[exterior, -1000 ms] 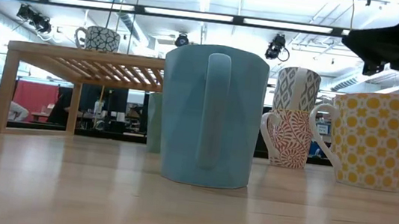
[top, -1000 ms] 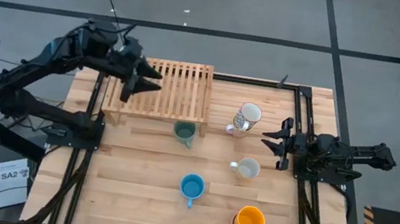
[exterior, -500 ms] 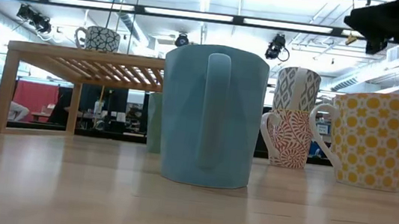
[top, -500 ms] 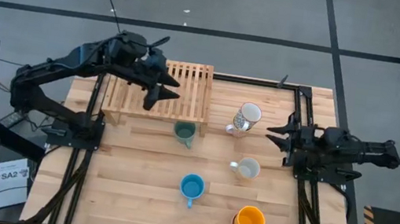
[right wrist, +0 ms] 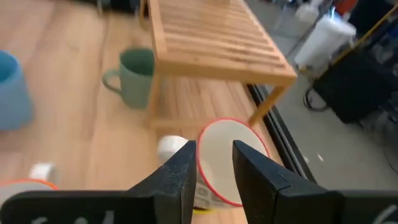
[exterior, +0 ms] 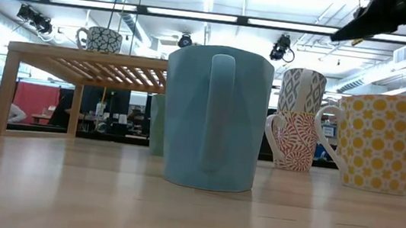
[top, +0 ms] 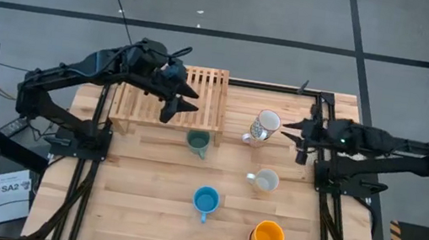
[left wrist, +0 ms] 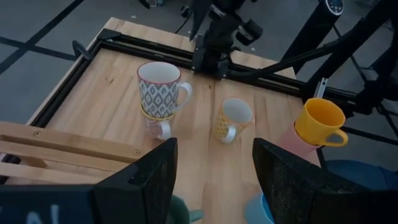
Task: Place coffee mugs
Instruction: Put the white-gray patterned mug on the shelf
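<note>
Several coffee mugs stand on their bases on the table: a green one [top: 198, 141], a blue one [top: 205, 199], an orange one [top: 267, 237], a yellow-patterned one [top: 263, 180], and a grey-patterned one [top: 265, 126] stacked on a red-patterned one [exterior: 292, 141]. Another patterned mug [exterior: 100, 39] sits on the rack [top: 201, 93]. My left gripper [top: 183, 100] hangs open and empty over the rack's right part. My right gripper [top: 298, 132] is open, in the air just right of the stacked mugs; the top mug's red rim [right wrist: 227, 163] shows beyond its fingers.
The slatted wooden rack stands at the table's far left. Black rails [top: 320, 153] run along the table's sides. Bare wood lies at the near left [top: 133, 210].
My left gripper has moved toward the table's right along the rack and sunk a little, staying open. My right gripper has risen, shifted toward the far edge beside the stacked mugs, and tipped its fingers downward. No mug has moved.
</note>
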Tool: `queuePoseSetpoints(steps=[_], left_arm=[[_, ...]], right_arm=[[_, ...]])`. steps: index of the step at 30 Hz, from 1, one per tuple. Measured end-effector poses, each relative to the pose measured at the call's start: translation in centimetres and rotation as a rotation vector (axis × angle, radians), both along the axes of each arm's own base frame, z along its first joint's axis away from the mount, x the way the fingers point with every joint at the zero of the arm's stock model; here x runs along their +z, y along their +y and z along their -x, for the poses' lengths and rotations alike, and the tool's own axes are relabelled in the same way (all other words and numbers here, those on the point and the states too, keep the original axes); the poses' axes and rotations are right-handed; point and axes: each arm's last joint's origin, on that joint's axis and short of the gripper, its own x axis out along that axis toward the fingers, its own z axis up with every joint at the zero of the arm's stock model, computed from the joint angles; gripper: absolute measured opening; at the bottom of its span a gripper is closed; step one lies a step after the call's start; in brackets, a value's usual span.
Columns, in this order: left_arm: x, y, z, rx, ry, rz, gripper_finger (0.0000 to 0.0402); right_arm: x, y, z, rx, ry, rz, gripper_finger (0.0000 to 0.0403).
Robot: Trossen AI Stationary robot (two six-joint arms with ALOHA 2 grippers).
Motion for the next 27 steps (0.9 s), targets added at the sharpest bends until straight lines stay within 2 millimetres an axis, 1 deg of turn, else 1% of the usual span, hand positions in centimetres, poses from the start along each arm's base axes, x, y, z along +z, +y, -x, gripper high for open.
queuePoseSetpoints(steps=[3, 7, 12, 15, 20, 23, 27], left_arm=[[0.0, -0.1, -0.1, -0.002, -0.001, -0.003, 0.0215], [0.0, -0.4, -0.1, -0.014, -0.001, -0.004, 0.0215], [0.0, -0.9, -0.2, -0.033, -0.001, -0.004, 0.0215], [0.0, -1.2, -0.3, -0.045, -0.001, -0.005, 0.0215], [0.0, -1.7, -0.4, -0.064, -0.001, -0.005, 0.0215], [0.0, -1.9, -0.4, -0.071, -0.002, -0.005, 0.0215], [0.0, -2.0, -0.4, -0.073, -0.002, -0.006, 0.0215]], right_arm=[[0.3, -0.5, -1.2, -0.005, 0.085, -0.019, 0.011], [1.0, -1.0, -2.6, 0.036, 0.171, -0.028, 0.011], [1.0, -2.0, -4.2, 0.071, 0.256, -0.028, 0.011], [0.7, -2.4, -4.7, 0.084, 0.322, -0.059, 0.011], [0.2, -3.1, -5.0, 0.059, 0.4, -0.076, 0.011], [-0.1, -3.4, -5.1, 0.087, 0.426, -0.065, 0.011], [-0.5, -3.7, -5.4, 0.107, 0.442, -0.096, 0.011]])
